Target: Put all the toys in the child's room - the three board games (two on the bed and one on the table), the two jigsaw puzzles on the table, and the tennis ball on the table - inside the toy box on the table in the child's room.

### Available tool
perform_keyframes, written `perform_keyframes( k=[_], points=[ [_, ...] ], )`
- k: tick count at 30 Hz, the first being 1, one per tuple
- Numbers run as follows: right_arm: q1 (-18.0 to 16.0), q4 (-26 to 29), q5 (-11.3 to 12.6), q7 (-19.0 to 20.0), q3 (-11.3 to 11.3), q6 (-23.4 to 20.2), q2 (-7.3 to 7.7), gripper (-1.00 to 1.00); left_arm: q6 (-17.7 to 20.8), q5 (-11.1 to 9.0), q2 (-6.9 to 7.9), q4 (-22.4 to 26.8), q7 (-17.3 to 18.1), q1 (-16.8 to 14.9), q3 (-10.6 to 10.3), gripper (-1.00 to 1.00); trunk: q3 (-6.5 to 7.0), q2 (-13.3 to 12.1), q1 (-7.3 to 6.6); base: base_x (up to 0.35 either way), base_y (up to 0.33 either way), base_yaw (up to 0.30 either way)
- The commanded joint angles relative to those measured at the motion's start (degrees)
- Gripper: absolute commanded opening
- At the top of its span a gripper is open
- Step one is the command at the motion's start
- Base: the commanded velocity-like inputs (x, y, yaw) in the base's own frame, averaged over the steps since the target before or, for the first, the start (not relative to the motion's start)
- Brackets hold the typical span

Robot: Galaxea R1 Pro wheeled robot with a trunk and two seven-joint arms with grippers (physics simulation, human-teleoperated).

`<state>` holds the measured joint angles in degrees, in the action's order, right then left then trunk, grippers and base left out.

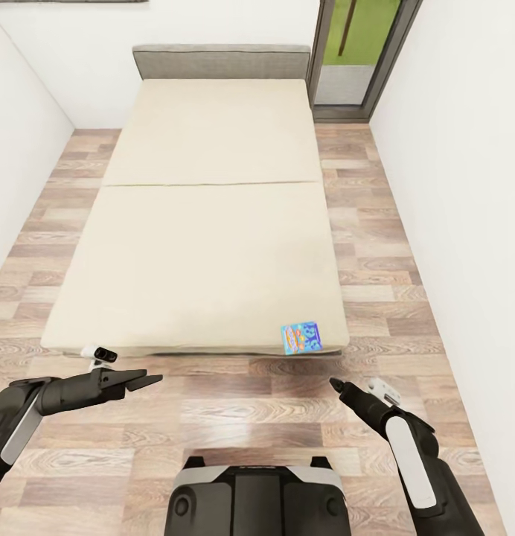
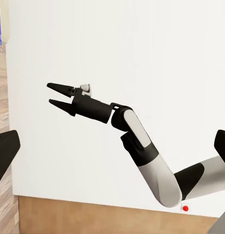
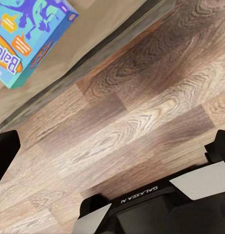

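blue-and-orange printed board game box (image 1: pixel 301 339) lies flat at the beige mattress bed's (image 1: pixel 205 246) near corner, ahead of the right gripper (image 1: pixel 336 385); both grippers, left gripper (image 1: pixel 142 378) included, parted and empty, poised for approach

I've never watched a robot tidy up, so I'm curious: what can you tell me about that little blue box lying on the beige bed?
The small flat blue board game box has bright orange and purple print and looks like cardboard. It lies flat on the plain beige mattress, at the near corner on the robot's right side, close to the edge and slightly askew. Only the mattress touches it. The right wrist view shows part of a word, "Bala", on its lid; the rest is cut off.
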<state>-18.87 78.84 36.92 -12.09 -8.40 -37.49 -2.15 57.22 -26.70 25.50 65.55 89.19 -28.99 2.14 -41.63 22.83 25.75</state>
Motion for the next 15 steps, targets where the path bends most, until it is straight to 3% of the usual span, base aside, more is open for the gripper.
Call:
perform_keyframes(
  k=[1, 15],
  points=[
    [0.0, 0.1, 0.6, -0.5, -0.1, -0.2, -0.05, 1.0, 0.6, 0.0, 0.02, 0.0, 0.2, 0.0, 0.0, 1.0, 0.03, 0.1, 0.04, 0.0, 0.0, 0.0],
    [0.0, 0.1, 0.5, -0.5, 0.1, -0.2, -0.12, 1.0, 0.6, 0.0, 0.1, 0.0, 0.2, 0.0, 0.0, 1.0, 1.36, 0.1, 0.04, 0.0, 0.0, 0.0]
  ],
)
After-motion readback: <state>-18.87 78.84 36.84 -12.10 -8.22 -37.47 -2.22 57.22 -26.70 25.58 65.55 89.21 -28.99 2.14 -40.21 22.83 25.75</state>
